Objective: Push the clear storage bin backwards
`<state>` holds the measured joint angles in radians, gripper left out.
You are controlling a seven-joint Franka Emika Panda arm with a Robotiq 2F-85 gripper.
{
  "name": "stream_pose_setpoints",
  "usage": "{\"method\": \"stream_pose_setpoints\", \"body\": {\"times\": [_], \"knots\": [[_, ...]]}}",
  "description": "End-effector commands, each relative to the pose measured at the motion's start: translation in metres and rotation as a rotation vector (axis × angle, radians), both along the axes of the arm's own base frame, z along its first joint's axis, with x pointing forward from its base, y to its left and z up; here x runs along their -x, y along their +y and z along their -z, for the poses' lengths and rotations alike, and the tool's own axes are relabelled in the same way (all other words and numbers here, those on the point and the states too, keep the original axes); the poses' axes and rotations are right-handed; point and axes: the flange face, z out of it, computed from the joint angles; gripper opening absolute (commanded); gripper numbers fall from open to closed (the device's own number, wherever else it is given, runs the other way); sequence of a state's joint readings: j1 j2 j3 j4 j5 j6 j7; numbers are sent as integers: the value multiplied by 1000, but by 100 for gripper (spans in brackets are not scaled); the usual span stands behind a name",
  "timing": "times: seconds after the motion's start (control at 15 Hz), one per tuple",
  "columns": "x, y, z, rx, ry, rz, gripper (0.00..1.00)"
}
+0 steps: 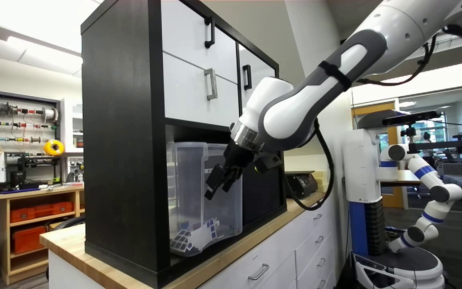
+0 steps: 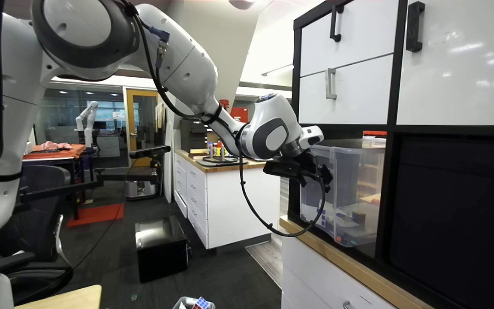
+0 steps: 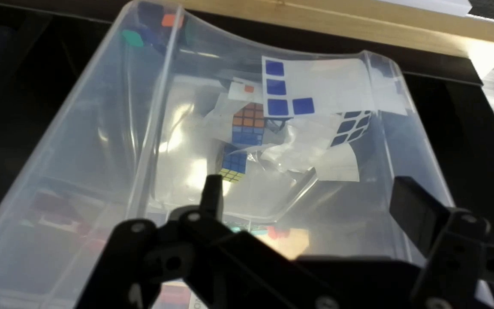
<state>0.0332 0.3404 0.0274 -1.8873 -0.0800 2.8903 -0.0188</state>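
The clear storage bin (image 1: 225,212) stands upright in the lower open compartment of the black-framed cabinet, its front near the cabinet's front edge. It also shows in an exterior view (image 2: 344,180) and fills much of the wrist view (image 3: 84,124). White sheets with dark squares and small colored cubes show through its wall. My gripper (image 1: 218,189) is in front of the bin's front face at about mid to upper height, tilted downward; it also shows in an exterior view (image 2: 317,180). In the wrist view the fingers (image 3: 313,189) are wide apart with nothing between them. I cannot tell whether they touch the bin.
The cabinet (image 1: 118,140) frames the bin with a side wall, a divider and white doors (image 2: 345,86) with handles above. A wooden counter edge (image 1: 223,257) runs below over white drawers. A black cable (image 2: 268,223) hangs in a loop from the arm.
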Motion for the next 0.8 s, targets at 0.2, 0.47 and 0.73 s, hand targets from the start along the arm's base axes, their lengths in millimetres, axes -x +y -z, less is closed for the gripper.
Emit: {"method": "stream_pose_setpoints", "body": {"times": [0.2,0.47,0.73], "knots": [[-19,-3,-4,9,-17,-2,100],[0,0,-3,-18,23,0,100],[26,7,3,-34,109,10,100]]}}
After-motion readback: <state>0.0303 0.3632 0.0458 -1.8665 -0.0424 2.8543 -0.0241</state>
